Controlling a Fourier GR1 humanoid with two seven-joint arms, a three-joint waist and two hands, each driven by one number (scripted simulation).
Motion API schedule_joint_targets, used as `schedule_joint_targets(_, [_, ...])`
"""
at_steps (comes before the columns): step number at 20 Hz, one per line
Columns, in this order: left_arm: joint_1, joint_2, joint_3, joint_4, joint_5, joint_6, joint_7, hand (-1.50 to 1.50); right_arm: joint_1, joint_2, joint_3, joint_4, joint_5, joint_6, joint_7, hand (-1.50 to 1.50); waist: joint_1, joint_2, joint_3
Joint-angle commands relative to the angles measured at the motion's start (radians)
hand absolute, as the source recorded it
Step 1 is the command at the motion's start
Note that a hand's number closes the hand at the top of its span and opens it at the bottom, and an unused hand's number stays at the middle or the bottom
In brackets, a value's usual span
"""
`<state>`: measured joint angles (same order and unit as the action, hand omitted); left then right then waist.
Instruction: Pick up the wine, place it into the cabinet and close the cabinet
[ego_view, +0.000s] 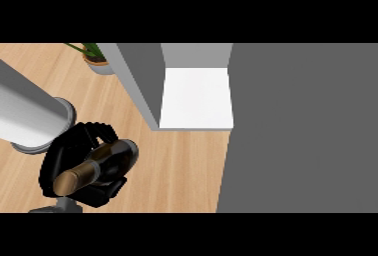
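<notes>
Wine (94, 166) in left hand (63, 160), near cabinet (196, 100) edge.

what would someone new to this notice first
A black left hand, low at the view's left, is curled round a dark wine bottle over the wooden counter. Above and to its right the cabinet stands open, showing a white shelf, with its big grey door filling the right side.

No text, label, brand or number can be read on anything in view
</notes>
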<state>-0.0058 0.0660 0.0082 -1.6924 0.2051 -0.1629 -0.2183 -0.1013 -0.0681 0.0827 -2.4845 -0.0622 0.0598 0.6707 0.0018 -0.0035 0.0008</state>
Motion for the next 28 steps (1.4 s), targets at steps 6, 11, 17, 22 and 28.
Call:
schedule_joint_targets(6, [-0.156, -0.065, -0.160, -0.125, -0.022, 0.182, 0.242, 1.50, 0.030, -0.019, -0.034, -0.140, -0.104, 0.008, 0.076, -1.50, -0.015, 0.001, 0.000])
schedule_joint_targets(11, [-0.198, -0.066, -0.269, -0.066, -0.011, 0.280, 0.203, 1.50, 0.023, -0.004, -0.004, -0.122, -0.074, 0.007, 0.056, -1.50, -0.010, 0.003, -0.001])
schedule_joint_targets(17, [-0.322, -0.066, -0.447, -0.107, -0.019, 0.555, 0.323, 1.50, 0.039, 0.018, 0.002, -0.091, -0.056, 0.004, 0.011, -1.50, -0.012, 0.002, 0.000])
schedule_joint_targets(22, [-0.451, -0.066, -0.495, -0.037, -0.068, 0.693, 0.326, 1.50, 0.116, 0.024, 0.012, -0.081, -0.043, 0.044, -0.053, -1.50, -0.013, 0.002, 0.000])
schedule_joint_targets(28, [-0.552, -0.066, -0.495, 0.096, -0.034, 0.777, 0.315, 1.50, 0.049, 0.012, -0.005, -0.083, -0.066, 0.028, 0.014, -1.50, -0.014, 0.003, 0.000])
